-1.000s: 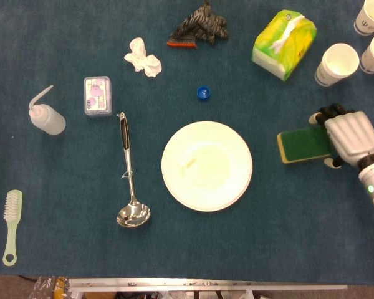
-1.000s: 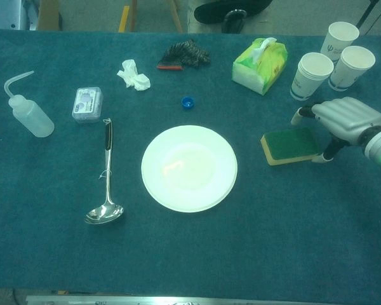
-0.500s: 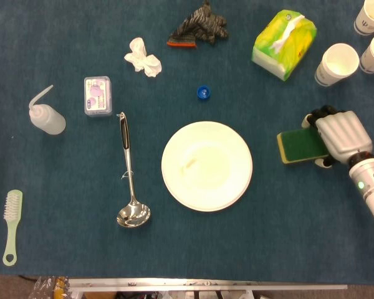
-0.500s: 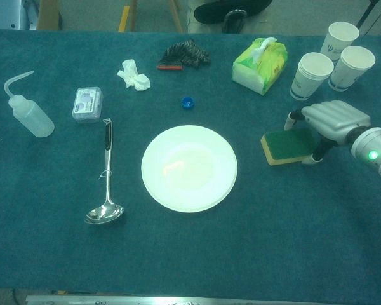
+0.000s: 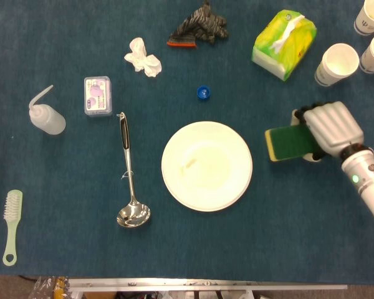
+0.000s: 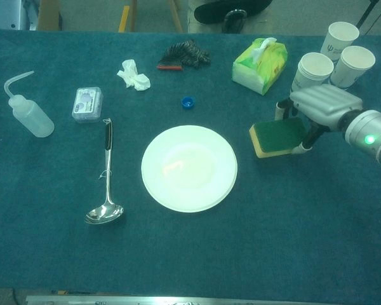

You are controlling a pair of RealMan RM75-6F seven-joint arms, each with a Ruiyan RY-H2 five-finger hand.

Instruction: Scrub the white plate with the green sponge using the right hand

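Note:
The white plate [image 5: 207, 166] [image 6: 189, 168] lies flat on the blue cloth near the middle. To its right, my right hand [image 5: 327, 129] [image 6: 317, 105] grips the green sponge [image 5: 287, 143] [image 6: 276, 136] by its far end, fingers on one long side and thumb on the other. The sponge's yellow edge faces the plate and is a short gap away from the plate's rim; in the chest view it looks lifted a little off the cloth. My left hand shows in neither view.
A steel ladle [image 5: 129, 180] lies left of the plate, a blue bottle cap [image 5: 203, 93] above it. Behind the hand stand paper cups [image 5: 335, 64] and a tissue pack [image 5: 284, 43]. A squeeze bottle [image 5: 47, 115], small box [image 5: 97, 95] and brush [image 5: 11, 225] sit far left.
My right hand closed on the sponge and carried it left toward the plate, away from the table's right edge. Nothing else moved.

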